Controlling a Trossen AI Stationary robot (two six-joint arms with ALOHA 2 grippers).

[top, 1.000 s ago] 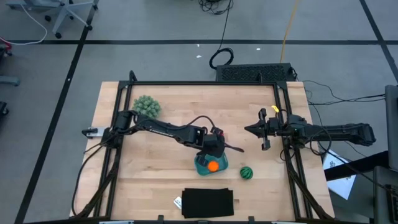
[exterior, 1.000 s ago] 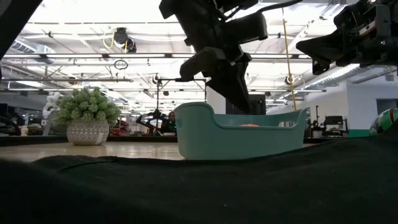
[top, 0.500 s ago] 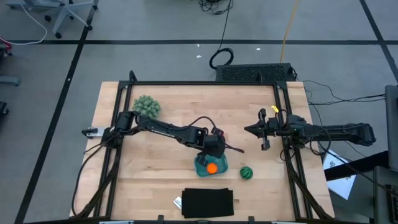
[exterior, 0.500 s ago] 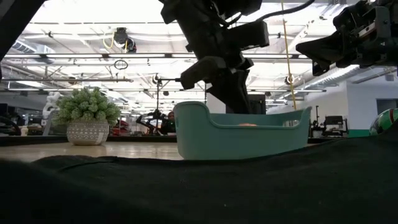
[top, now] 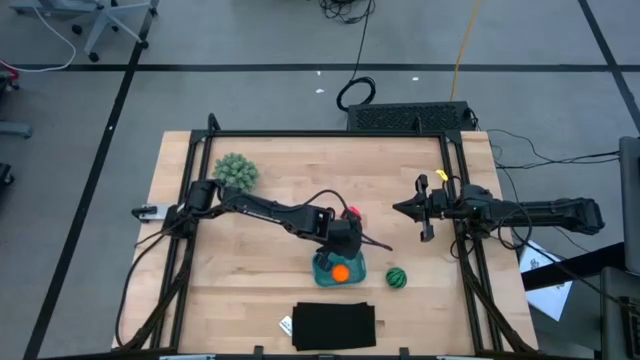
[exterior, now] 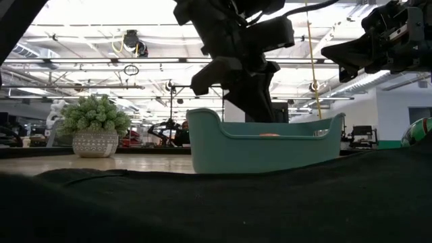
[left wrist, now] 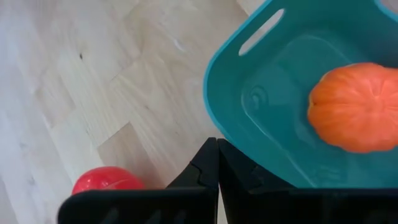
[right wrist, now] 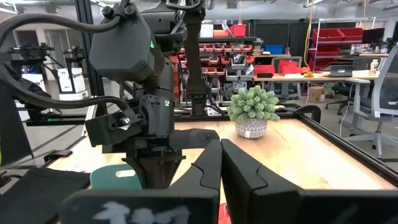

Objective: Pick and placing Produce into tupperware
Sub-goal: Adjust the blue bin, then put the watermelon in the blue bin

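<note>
The left gripper (top: 343, 247) hangs low over the teal tupperware (top: 326, 270), near the middle of the table, its two dark fingers (left wrist: 208, 165) pressed flat together with nothing between them. The tips sit right at the tub's rim — from the left wrist view they meet just above the edge of the wall, beside the slot handle.

Inside the tub lies the orange piece (top: 341, 270), resting on the floor of the container. The red piece (top: 352, 213) is out on the wood at about twelve o'clock from the tub, close to the arm's wrist. The striped green piece (top: 397, 277) sits on the table at three o'clock from the tub, a little apart from it.

The right gripper (top: 400, 209) waits in the air toward the table's right edge, at roughly one o'clock from the tub, fingers closed and empty.

A bushy potted plant (top: 236, 170) stands at ten o'clock, and a black flat rectangle (top: 334, 326) lies at six o'clock near the table's front edge.
</note>
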